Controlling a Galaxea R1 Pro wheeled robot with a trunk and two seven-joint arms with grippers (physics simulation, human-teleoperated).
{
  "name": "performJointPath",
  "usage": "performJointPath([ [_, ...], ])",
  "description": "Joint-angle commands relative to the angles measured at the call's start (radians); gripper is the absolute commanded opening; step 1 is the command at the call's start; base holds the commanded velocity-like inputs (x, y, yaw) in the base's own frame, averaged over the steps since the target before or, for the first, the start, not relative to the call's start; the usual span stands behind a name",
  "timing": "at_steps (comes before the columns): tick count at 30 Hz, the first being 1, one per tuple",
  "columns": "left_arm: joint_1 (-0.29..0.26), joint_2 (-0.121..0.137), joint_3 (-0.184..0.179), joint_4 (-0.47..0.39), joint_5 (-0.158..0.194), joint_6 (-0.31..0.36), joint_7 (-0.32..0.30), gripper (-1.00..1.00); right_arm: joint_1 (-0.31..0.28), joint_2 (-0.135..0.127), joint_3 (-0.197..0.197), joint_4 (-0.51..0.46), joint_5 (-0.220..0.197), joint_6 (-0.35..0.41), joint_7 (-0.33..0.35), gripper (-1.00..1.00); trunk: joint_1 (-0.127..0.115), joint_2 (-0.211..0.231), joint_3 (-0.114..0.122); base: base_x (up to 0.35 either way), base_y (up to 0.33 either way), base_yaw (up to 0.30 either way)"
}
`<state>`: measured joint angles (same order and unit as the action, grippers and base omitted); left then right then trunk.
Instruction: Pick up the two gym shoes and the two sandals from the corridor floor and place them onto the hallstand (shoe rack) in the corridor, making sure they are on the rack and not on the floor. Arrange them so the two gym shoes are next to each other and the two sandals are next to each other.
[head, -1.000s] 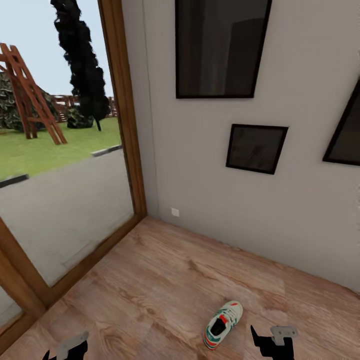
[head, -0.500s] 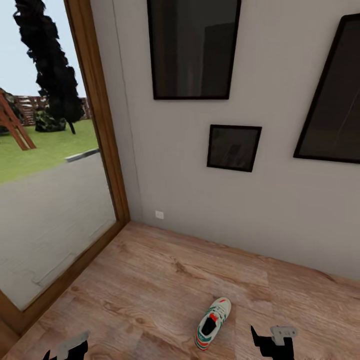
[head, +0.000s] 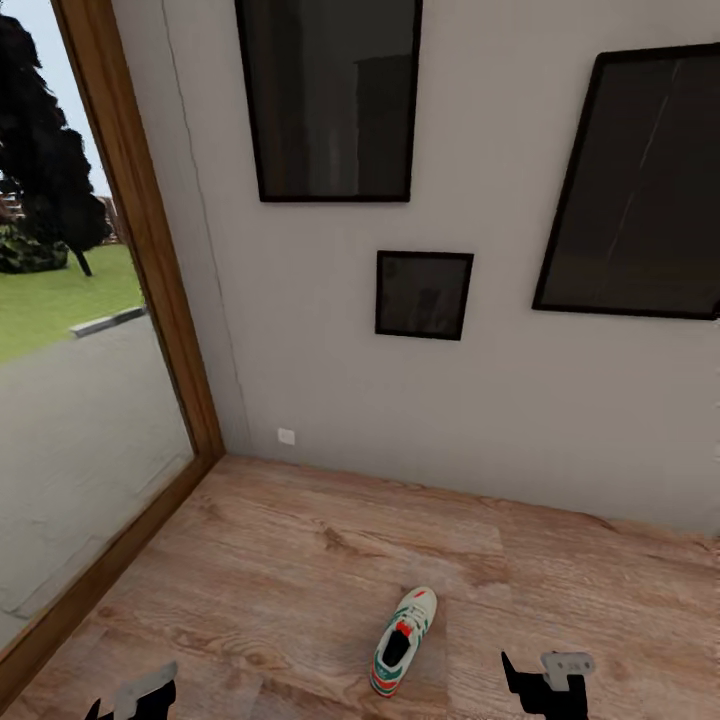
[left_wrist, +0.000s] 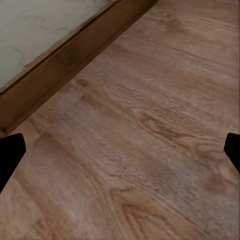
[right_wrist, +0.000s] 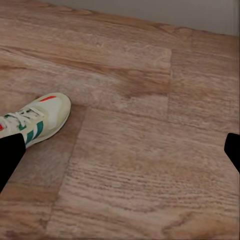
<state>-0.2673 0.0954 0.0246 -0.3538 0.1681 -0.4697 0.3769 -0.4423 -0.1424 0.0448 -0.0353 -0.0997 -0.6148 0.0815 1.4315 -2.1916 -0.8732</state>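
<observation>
Corridor floor (head: 300, 560): light brown wood-grain planks, running up to a grey wall (head: 500, 400). Three dark framed pictures on that wall: a tall one (head: 330, 100), a small square one (head: 423, 295), a large tilted one (head: 640, 190). A small white socket plate (head: 286, 436) sits low near the corner. A wood-framed glass door (head: 150, 280) gives onto pavement, grass and a dark tree.

One gym shoe (head: 402, 628) lies flat on the planks, toe toward the wall, ahead and to the left of the right gripper (head: 545, 683), apart from it. Right wrist view: shoe toe (right_wrist: 37, 120) beside one fingertip, fingers spread wide, nothing between.

Left gripper (head: 130, 697): fingers apart over bare planks (left_wrist: 130, 150) near the door sill (left_wrist: 65, 75).
</observation>
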Motion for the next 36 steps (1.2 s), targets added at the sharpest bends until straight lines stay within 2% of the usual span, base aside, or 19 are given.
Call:
performJointPath([
  [1,0.0,0.0,-0.002,0.0,0.008,-0.004,-0.002,1.0,-0.001,0.0,0.004,0.002,-0.011,-0.004,0.007,1.0,0.0,0.0,0.0,0.0,0.271,-0.268],
  [7,0.0,0.0,-0.002,-0.002,0.008,-0.004,-0.002,1.0,-0.001,0.0,0.004,0.002,-0.011,-0.004,0.007,1.0,0.0,0.0,0.002,0.0,0.296,-0.194],
  [19,0.0,-0.001,-0.002,-0.004,0.008,-0.005,-0.002,1.0,-0.001,0.001,0.004,0.002,-0.011,-0.004,0.007,1.0,0.0,0.0,0.002,0.007,0.305,-0.027],
  [36,-0.001,0.0,-0.002,-0.004,0.007,-0.004,-0.002,1.0,-0.001,0.001,0.004,0.002,-0.011,-0.004,0.007,1.0,0.0,0.0,0.002,0.131,0.306,-0.009],
])
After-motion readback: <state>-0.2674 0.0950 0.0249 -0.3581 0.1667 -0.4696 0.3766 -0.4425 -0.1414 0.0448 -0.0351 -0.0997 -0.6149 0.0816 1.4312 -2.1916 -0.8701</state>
